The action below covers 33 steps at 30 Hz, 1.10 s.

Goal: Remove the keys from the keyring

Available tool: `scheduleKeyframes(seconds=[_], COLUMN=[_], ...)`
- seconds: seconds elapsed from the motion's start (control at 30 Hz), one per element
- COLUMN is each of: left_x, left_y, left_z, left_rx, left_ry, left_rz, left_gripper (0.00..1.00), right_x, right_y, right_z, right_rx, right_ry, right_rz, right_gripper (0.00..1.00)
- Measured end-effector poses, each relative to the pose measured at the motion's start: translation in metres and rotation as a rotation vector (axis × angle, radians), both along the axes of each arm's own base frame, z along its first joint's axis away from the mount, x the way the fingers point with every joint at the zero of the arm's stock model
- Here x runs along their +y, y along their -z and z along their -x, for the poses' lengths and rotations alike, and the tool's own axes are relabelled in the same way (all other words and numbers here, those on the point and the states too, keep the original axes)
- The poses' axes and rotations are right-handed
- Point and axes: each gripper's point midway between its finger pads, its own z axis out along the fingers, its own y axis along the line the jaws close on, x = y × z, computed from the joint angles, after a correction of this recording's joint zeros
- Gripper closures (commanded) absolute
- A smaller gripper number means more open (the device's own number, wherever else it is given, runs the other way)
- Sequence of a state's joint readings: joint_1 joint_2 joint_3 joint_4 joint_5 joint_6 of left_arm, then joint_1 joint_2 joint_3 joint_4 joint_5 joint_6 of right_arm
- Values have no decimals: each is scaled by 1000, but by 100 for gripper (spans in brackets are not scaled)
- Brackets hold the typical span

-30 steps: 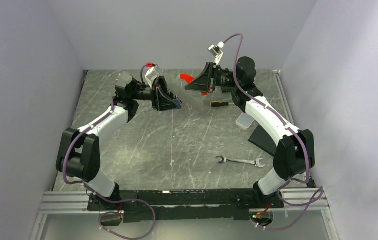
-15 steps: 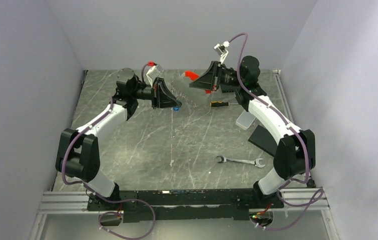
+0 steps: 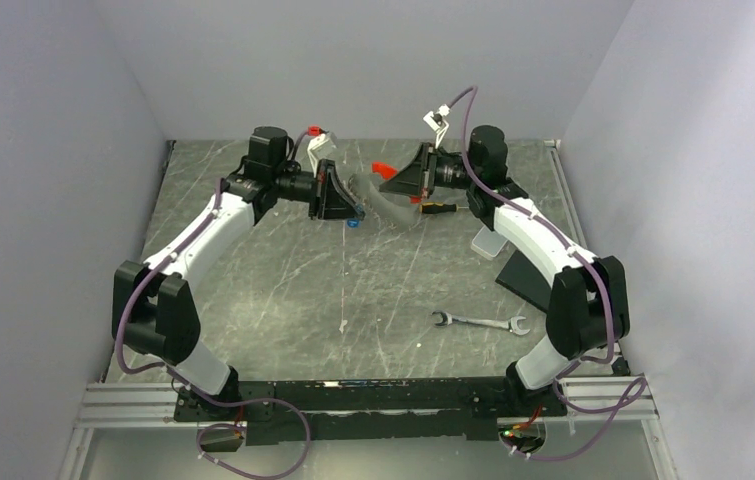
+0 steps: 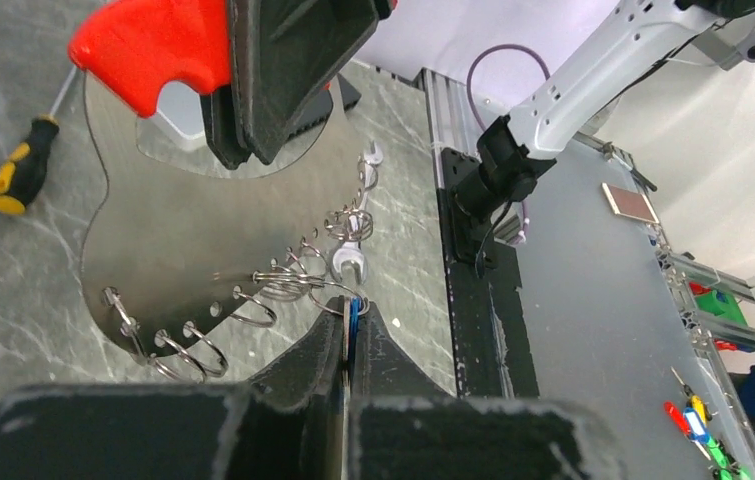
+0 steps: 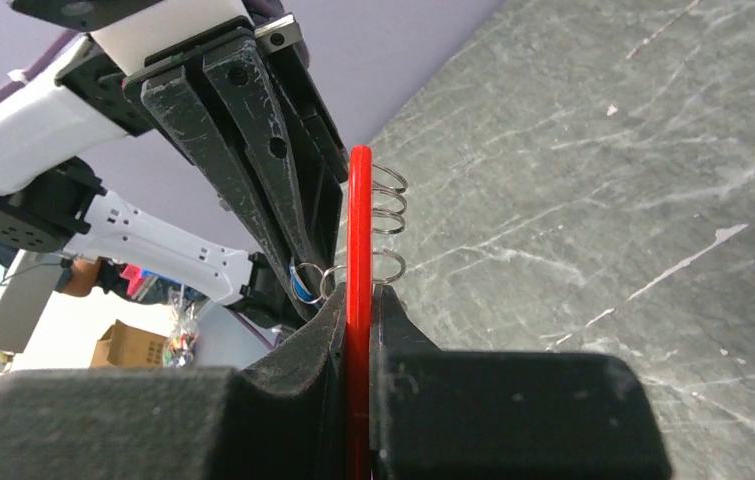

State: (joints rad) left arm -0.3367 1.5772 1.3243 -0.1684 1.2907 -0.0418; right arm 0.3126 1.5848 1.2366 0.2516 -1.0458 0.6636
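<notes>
The keyring [image 4: 183, 230] hangs above the table between the two arms: a flat silvery plate with several wire rings [image 4: 283, 285] along its edge and a red tag [image 4: 153, 45]. My right gripper [image 5: 358, 290] is shut on the red tag [image 5: 359, 230], seen edge-on. My left gripper [image 4: 351, 305] is shut on a blue-headed key [image 4: 352, 318] that hangs on one of the rings. In the top view the blue key [image 3: 352, 222] shows just below the left gripper [image 3: 338, 205], facing the right gripper [image 3: 398, 180]. No other keys can be made out.
A silver wrench [image 3: 478, 322] lies on the table at the front right. A yellow-and-black screwdriver [image 3: 438, 208] lies behind the right gripper. A pale small box [image 3: 490, 242] and a black flat piece [image 3: 525, 275] sit by the right arm. Walls close in three sides.
The left jaws have closed on the blue-headed key. The left arm's upper joint has swung back and right. The right gripper has dropped slightly, bringing the keyring closer to the left gripper.
</notes>
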Motion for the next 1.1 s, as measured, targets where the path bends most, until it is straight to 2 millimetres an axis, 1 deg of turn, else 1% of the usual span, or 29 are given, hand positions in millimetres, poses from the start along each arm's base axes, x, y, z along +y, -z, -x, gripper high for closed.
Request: scheduleKeyframes(seconds=[0.1, 0.27, 0.37, 0.47, 0.57, 0.63, 0.7, 0.77, 0.87, 0.93, 1.1], left_x=[1, 7, 11, 15, 17, 17, 18, 17, 16, 17, 16], left_y=[11, 15, 22, 32, 41, 46, 45, 39, 33, 34, 39], left_z=[1, 2, 3, 5, 6, 8, 8, 8, 8, 10, 11], left_rx=[31, 36, 17, 13, 18, 36, 39, 31, 20, 31, 54], left_ry=[-25, -57, -55, -55, -52, -44, -38, -32, -21, -16, -11], left_rz=[-45, -114, -155, -195, -224, -240, -243, -238, -226, -228, -234], left_gripper=[100, 100, 100, 100, 100, 100, 100, 100, 100, 100, 100], right_x=[2, 4, 4, 3, 3, 2, -2, -6, -11, -13, -16], right_y=[10, 24, 30, 43, 57, 66, 77, 89, 103, 108, 114], right_z=[1, 3, 5, 11, 20, 23, 23, 25, 28, 29, 29], right_rx=[11, 17, -1, -5, 6, 6, 15, 31, 51, 60, 50], right_ry=[0, -5, -16, -30, -57, -64, -58, -52, -45, -45, -38], right_rz=[17, 47, 69, 95, 116, 132, 154, 174, 201, 210, 222], right_gripper=[100, 100, 99, 93, 82, 78, 71, 60, 52, 50, 48])
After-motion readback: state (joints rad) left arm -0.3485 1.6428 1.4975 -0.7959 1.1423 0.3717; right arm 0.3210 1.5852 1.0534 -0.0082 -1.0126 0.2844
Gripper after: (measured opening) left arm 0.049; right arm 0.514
